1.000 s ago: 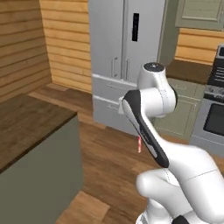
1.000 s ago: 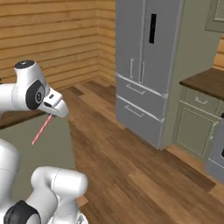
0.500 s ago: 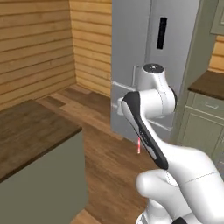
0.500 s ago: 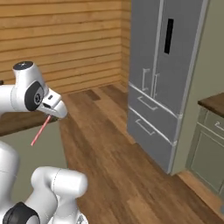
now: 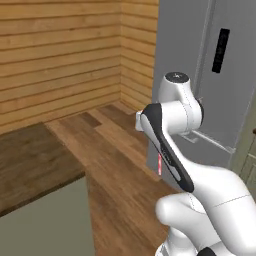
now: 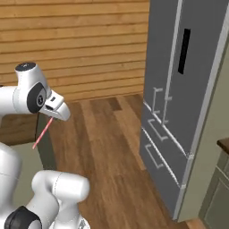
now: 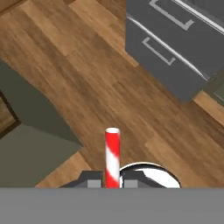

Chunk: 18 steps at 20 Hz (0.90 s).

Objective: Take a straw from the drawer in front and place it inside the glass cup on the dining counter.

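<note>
Even, diffuse light fills all three rendered views, with no visible source and no glare. The refrigerator [image 6: 188, 107] reads flat matte grey with only faint shading along its panel seams. The wood floor [image 7: 87, 83] carries no hard cast shadows. Textures look soft and slightly pixelated, without edge distortion or focus falloff.
</note>
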Available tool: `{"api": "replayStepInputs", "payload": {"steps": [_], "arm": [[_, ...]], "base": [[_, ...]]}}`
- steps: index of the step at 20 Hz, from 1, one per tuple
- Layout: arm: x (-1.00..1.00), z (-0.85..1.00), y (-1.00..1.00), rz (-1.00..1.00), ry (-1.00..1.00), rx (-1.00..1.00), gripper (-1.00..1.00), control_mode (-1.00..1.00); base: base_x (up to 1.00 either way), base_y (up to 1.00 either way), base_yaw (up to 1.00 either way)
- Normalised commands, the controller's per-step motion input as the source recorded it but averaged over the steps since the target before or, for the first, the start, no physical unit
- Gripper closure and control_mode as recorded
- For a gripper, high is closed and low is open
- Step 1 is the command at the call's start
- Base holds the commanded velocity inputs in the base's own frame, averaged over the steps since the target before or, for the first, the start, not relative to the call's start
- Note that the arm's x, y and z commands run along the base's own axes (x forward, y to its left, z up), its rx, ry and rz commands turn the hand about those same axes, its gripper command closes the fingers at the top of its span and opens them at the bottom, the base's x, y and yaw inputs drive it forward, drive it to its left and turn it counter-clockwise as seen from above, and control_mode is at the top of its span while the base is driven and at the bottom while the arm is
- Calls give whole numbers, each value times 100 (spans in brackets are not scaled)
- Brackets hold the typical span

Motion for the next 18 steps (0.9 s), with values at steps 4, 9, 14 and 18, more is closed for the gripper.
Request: {"api": "replayStepInputs", "payload": {"steps": [4, 9, 14, 18], "arm": [[0, 0, 0, 0, 0, 0, 100, 100], [0, 0, 0, 0, 0, 0, 100, 100], [0, 0, 0, 0, 0, 0, 100, 100], [0, 0, 0, 0, 0, 0, 100, 100]], "base": [[100, -41, 44], [100, -32, 44], [100, -28, 41], [100, -27, 40]]}}
